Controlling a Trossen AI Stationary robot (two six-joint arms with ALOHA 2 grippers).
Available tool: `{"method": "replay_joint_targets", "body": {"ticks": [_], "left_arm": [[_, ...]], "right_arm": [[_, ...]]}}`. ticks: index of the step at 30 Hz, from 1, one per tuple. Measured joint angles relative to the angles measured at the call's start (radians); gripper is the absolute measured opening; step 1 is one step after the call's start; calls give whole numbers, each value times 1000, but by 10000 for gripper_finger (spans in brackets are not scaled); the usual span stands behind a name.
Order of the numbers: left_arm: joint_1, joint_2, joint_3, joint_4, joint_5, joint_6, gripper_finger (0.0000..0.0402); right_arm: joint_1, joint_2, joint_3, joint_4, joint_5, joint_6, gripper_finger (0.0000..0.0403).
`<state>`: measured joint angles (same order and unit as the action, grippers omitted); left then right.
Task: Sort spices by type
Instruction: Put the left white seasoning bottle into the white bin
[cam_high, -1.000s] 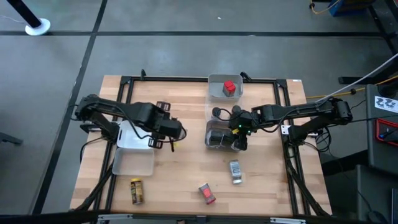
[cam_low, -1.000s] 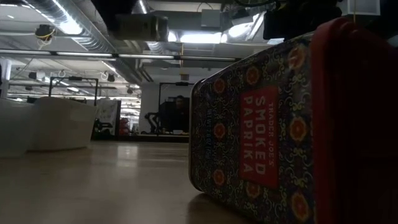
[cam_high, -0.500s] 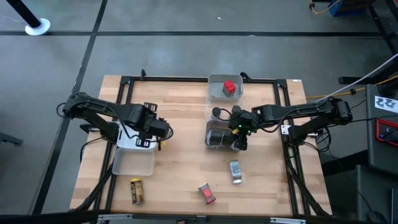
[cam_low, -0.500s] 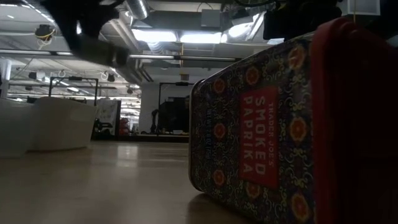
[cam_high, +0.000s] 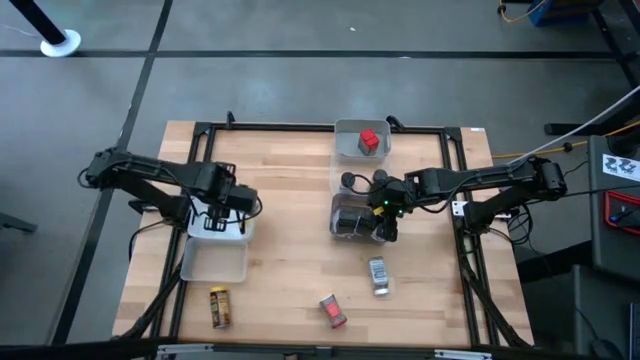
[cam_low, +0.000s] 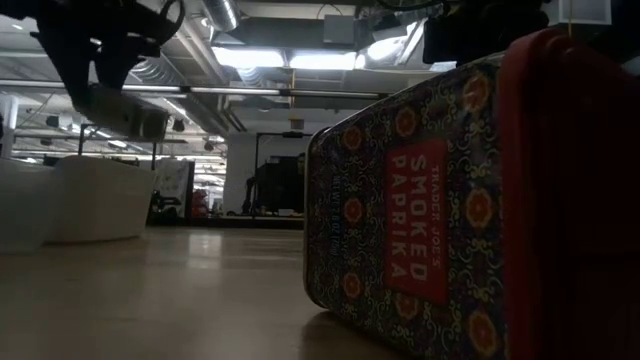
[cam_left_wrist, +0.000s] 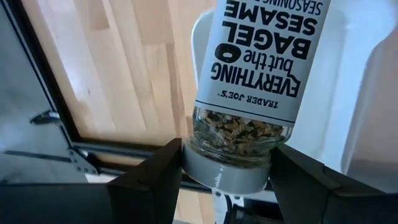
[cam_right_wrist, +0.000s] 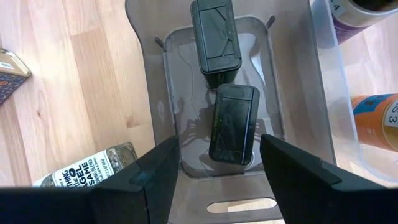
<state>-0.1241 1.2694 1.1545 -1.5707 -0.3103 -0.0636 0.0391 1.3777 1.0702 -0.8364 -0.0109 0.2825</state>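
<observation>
My left gripper (cam_high: 225, 212) hangs over a white tray (cam_high: 200, 232) at the table's left, shut on a silver-grey labelled spice jar (cam_left_wrist: 255, 68). The low view shows that jar (cam_low: 125, 112) below the gripper (cam_low: 95, 75), above the tray (cam_low: 95, 195). My right gripper (cam_right_wrist: 217, 171) stands open above a grey tray (cam_right_wrist: 155, 93) at mid-table. Two dark tins (cam_right_wrist: 214, 37) (cam_right_wrist: 233, 124) lie flat in that tray. The right fingers stand apart over the tray's near end and touch nothing. My left gripper pinches the jar's pale cap end (cam_left_wrist: 217, 177) between its two fingers (cam_left_wrist: 155, 180). The fingers come steeply from above and lie across the jar. The jar hangs below them, tilted, its bottom end toward the white tray and clear of it.
A clear tray (cam_high: 213, 262) lies in front of the white one. A yellow jar (cam_high: 219, 307), a red box (cam_high: 333, 311) and a silver jar (cam_high: 378, 275) lie near the front edge. A far tray holds a red box (cam_high: 370, 140). Round jars (cam_high: 350, 182) stand behind the grey tray. A paprika tin (cam_low: 400, 230) fills the low view.
My left gripper has carried the jar from mid-table toward the table's left edge and somewhat down, and now hangs over the white tray. The jar stays in its hold, clear of the table.
</observation>
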Motion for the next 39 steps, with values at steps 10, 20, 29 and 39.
{"method": "replay_joint_targets", "body": {"ticks": [10,20,29,39], "left_arm": [[82,-40,-114,1,20,52,198],[99,-37,-210,0,73,50,198],[99,1,-283,-2,151,13,198],[101,259,-250,-1,151,18,198]], "right_arm": [[0,0,0,33,0,0,225],[0,0,0,254,0,-2,225],[0,0,0,311,0,-3,225],[0,0,0,312,0,-40,225]]}}
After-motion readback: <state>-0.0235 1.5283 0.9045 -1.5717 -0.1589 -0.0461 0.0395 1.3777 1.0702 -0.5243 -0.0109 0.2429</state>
